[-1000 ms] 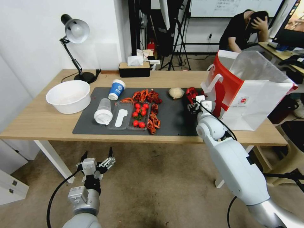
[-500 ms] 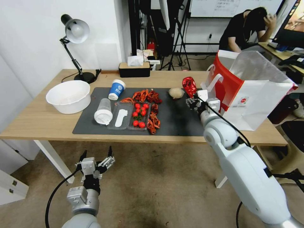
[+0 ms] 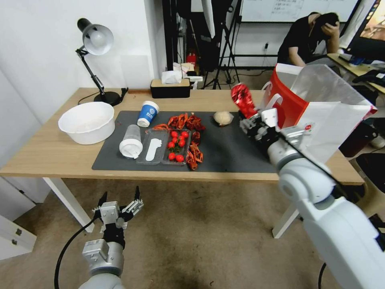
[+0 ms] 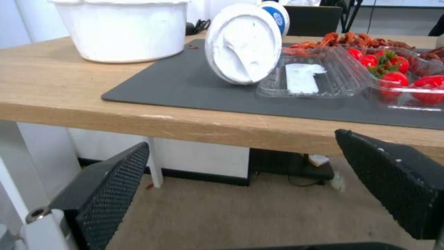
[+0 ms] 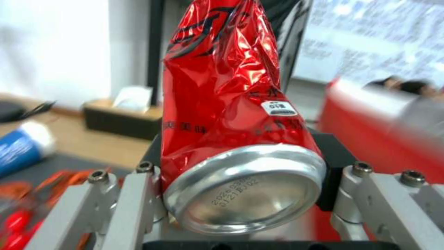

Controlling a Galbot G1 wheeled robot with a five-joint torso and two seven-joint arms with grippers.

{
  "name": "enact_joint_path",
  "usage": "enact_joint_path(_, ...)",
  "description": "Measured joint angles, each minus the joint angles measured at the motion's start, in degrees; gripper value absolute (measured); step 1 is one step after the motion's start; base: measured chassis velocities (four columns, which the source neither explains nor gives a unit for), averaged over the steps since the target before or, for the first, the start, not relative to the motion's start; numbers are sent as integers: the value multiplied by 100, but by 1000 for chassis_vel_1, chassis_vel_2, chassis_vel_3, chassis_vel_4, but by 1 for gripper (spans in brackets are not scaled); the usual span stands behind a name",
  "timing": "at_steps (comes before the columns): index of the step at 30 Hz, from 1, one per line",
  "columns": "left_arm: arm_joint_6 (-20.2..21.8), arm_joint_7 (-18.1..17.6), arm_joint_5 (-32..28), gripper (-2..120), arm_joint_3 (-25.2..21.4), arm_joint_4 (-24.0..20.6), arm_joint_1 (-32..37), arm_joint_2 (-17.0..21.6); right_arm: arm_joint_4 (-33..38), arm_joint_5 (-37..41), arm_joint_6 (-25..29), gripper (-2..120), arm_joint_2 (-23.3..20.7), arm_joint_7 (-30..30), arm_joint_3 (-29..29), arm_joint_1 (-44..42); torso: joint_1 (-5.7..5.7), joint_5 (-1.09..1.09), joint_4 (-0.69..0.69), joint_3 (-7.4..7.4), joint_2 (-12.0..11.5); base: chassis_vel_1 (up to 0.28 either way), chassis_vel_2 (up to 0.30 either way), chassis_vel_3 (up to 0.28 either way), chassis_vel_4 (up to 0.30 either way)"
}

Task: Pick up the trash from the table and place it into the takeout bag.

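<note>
Risk noted: the crushed red can (image 3: 243, 100) is gripped only at its base end, its crumpled upper part projecting well past the right end effector (image 3: 253, 120). Slip or pivoting is judged possible, as is a snag on the takeout bag (image 3: 321, 116) rim or handle if the mouth is approached low. The can is clamped between the fingers (image 5: 124, 205), base toward the wrist camera, held above the desk (image 3: 48, 152) just beside the bag. The left end effector (image 3: 118, 208) is held open in front of the desk edge.

White arms, silver wrists, black cables.
</note>
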Motion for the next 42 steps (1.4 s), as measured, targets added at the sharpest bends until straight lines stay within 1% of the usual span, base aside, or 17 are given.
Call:
enact_joint_path(4, 1, 1, -1, 100, 21, 43, -27, 2, 18, 521, -21, 47, -473, 409, 348, 375, 0, -1, 0, 0, 0, 0, 0, 0, 0)
enact_joint_path(5, 1, 1, -1, 100, 21, 43, -27, 2, 18, 521, -21, 47, -473, 409, 348, 375, 0, -1, 0, 0, 0, 0, 0, 0, 0)
enact_joint_path(8, 2, 2, -2, 100, 44, 54, -27, -1, -310, 854, -74, 47, -713, 768, 512, 788, 1, 0, 1, 0, 0, 0, 0, 0, 0)
enact_joint_path(9, 2, 2, -2, 100, 44, 54, -27, -1, -310, 854, -74, 47, -713, 768, 512, 788, 1, 0, 1, 0, 0, 0, 0, 0, 0)
enact_joint_path(11, 2, 2, -8, 100, 40, 54, -25, 4, -576, 1096, -194, 47, -793, 1046, 558, 1017, 1, 0, 1, 0, 0, 0, 0, 0, 0)
enact_joint_path(15, 2, 2, -23, 100, 21, 54, -12, 18, -937, 1311, -324, 47, -837, 1332, 584, 1207, 1, -1, 1, 0, 0, 0, 0, 0, 0)
enact_joint_path(20, 2, 3, -43, 100, 18, 51, -9, 26, -1154, 1378, -340, 48, -825, 1483, 574, 1239, 1, -1, 0, 0, 0, 0, 0, 0, 0)
enact_joint_path(22, 5, 5, -50, 100, 19, 43, -11, 30, -1320, 1379, -245, 61, -781, 1500, 557, 1214, 1, 0, 0, 0, 0, 0, 0, 0, 0)
enact_joint_path(23, 6, 6, -50, 100, 20, 43, -11, 31, -1369, 1377, -208, 65, -764, 1500, 556, 1207, 1, -1, 1, 0, 0, 0, 0, 0, 0)
enact_joint_path(24, 6, 6, -50, 100, 20, 43, -11, 31, -1369, 1377, -208, 65, -764, 1500, 556, 1207, 1, -1, 1, 0, 0, 0, 0, 0, 0)
enact_joint_path(26, 6, 24, -35, 100, 22, 43, -9, 34, -1437, 1358, -153, 78, -747, 1494, 554, 1194, 1, -1, 0, 0, 0, 0, 0, 0, 0)
enact_joint_path(28, 6, 26, -28, 100, 22, 43, -10, 33, -1440, 1346, -141, 81, -743, 1469, 552, 1190, 1, -1, 0, 0, 0, 0, 0, 0, 0)
enact_joint_path(30, 6, 39, -20, 100, 16, 35, -13, 34, -1429, 1324, -119, 92, -719, 1403, 539, 1176, 1, -1, 1, 0, 1, 0, 0, 0, 0)
enact_joint_path(31, 6, 39, -20, 100, 16, 35, -13, 34, -1429, 1324, -119, 92, -719, 1403, 539, 1176, 1, -1, 1, 0, 1, 0, 0, 0, 0)
enact_joint_path(32, 6, 42, -19, 100, 9, 26, -16, 35, -1408, 1318, -111, 97, -698, 1377, 533, 1167, 1, -1, 1, 0, 1, 0, 0, 0, 0)
enact_joint_path(36, 6, 44, -19, 100, -7, 8, -18, 36, -1351, 1313, -80, 100, -653, 1343, 519, 1162, 1, -1, 1, 0, 1, 0, 0, 0, 0)
enact_joint_path(42, 6, 45, -20, 100, -11, 13, -15, 16, -1134, 1378, 64, 100, -640, 1236, 514, 1119, 1, -2, 1, 0, 1, 0, 0, 0, 0)
